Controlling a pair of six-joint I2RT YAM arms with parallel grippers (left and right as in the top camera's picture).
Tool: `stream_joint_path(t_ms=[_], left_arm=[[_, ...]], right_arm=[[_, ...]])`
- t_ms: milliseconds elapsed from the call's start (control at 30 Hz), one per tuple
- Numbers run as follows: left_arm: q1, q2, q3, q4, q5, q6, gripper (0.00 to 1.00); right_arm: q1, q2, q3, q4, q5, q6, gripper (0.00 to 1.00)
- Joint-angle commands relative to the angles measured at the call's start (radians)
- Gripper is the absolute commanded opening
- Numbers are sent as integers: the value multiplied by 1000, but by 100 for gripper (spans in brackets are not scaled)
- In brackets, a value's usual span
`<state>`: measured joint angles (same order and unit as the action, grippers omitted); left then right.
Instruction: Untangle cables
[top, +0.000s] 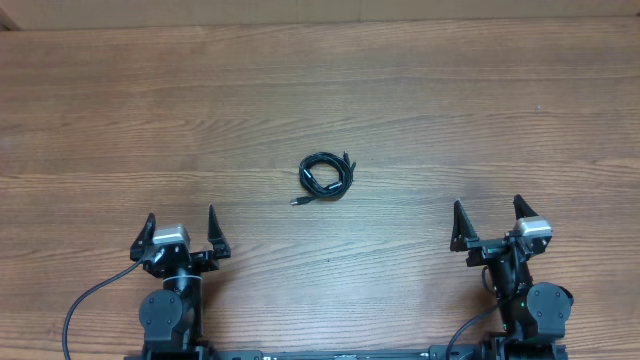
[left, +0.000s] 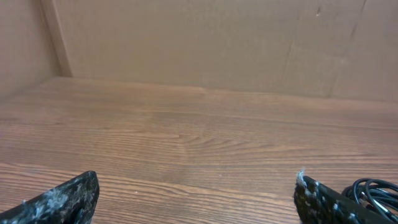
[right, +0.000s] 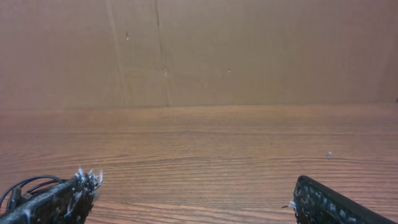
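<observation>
L arm (top: 163, 310) & R arm (top: 538, 308) sit folded low at the near edge, approx. mirrored, both grippers pointing fwd. L gripper (top: 180, 215) has its jaws spread wide w/ nothing btwn them; its dark, scuffed fingers (left: 65, 198) show only in the bottom corners of the wrist view. R gripper (top: 487, 203) is the same: jaws wide apart, empty, fingertips (right: 74, 193) flecked w/ white.
</observation>
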<state>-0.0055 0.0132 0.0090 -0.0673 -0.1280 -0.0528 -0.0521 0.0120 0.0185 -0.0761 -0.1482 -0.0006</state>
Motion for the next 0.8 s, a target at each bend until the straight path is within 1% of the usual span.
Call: stream_joint_path(t_ms=[0,67,133,267,333,367,433,500,567,633,700,733,767], left_arm=[[5,-9,-3,-1,45,-53,100],[5,-9,-3,4,257,-273,100],[5,-9,-3,74,364,-401,100],[5,-9,8,255,474,-401,100],[5,-8,38,307,498,-401,100],[5,-6,63,303,494,-399,100],[5,13,141,254,484,-362,100],[5,64,246,171,484,-283,100],[5,154,379,38,484,-212,100],[5,272,513,-96,489,-185,100],[5,420,659,-218,559,-153,100],[5,526,756,-289,657,-117,100],[5,597,819,-333,731,-92,100]], right_arm=[[-2,-9,-10,4,13,-5,100],[-2,-9,-10,4,13,-5,100],[-2,-9,-10,4,14,-5,100],[-2,-9,-10,4,13,-5,100],[-2,-9,-10,4,14,-5,100],[-2,-9,-10,4,13,-5,100],[-2,-9,-10,4,14,-5,100],[-2,-9,-10,4,14,-5,100],[-2,-9,-10,4,13,-5,100],[-2,-9,-10,4,13,-5,100],[-2,-9,-10,4,13,-5,100],[-2,-9,-10,4,13,-5,100],[-2,-9,-10,4,14,-5,100]])
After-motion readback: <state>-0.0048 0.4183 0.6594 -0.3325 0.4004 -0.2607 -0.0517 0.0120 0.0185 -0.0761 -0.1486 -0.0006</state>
